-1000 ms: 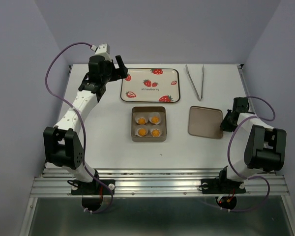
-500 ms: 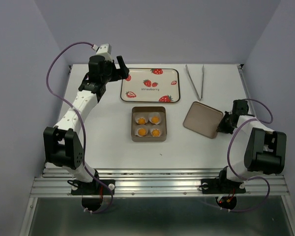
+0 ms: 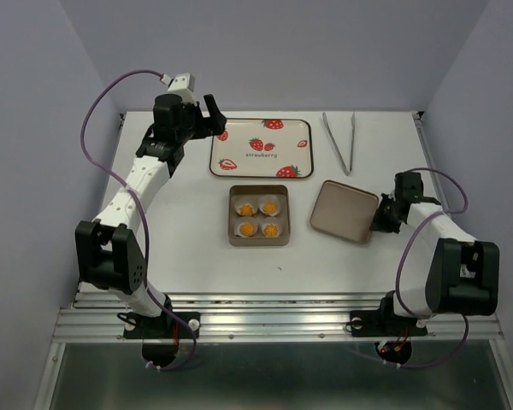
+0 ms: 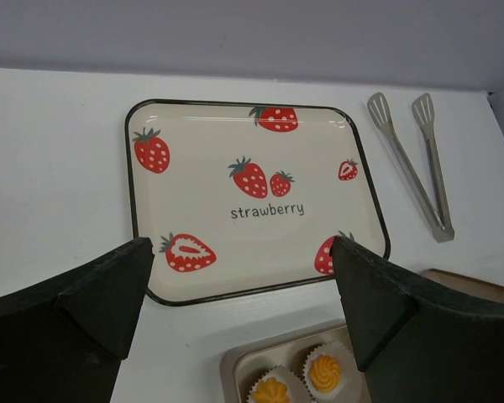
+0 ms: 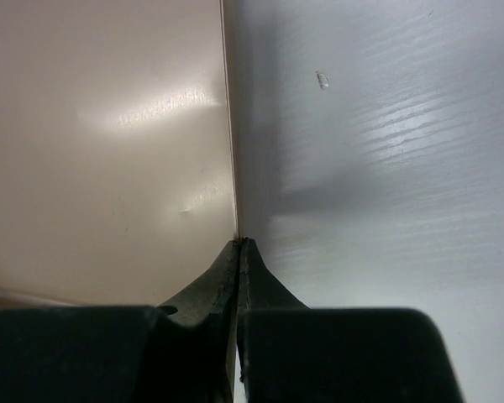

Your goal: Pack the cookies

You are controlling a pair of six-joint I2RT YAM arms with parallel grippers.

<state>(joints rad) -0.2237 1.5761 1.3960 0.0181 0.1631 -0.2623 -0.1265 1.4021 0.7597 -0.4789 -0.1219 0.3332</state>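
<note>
The right wrist view alone shows the right gripper (image 5: 238,245) pinching the lid (image 5: 101,143) at its edge; left gripper (image 4: 242,252) spread; white tabletop (image 3: 179,239), lilac walls (image 3: 282,51).

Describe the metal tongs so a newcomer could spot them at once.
Start at the white table, then find the rectangular cream tray printed with strawberries at its far edge. Just right of it lie the slim silver metal tongs, the only long, thin utensil there.

Ahead of the left fingers (image 4: 92,311) the tray (image 4: 319,193) and tongs (image 4: 441,228) lie flat, the tin (image 4: 235,367) just below, bench (image 4: 50,168) open leftward.
</note>
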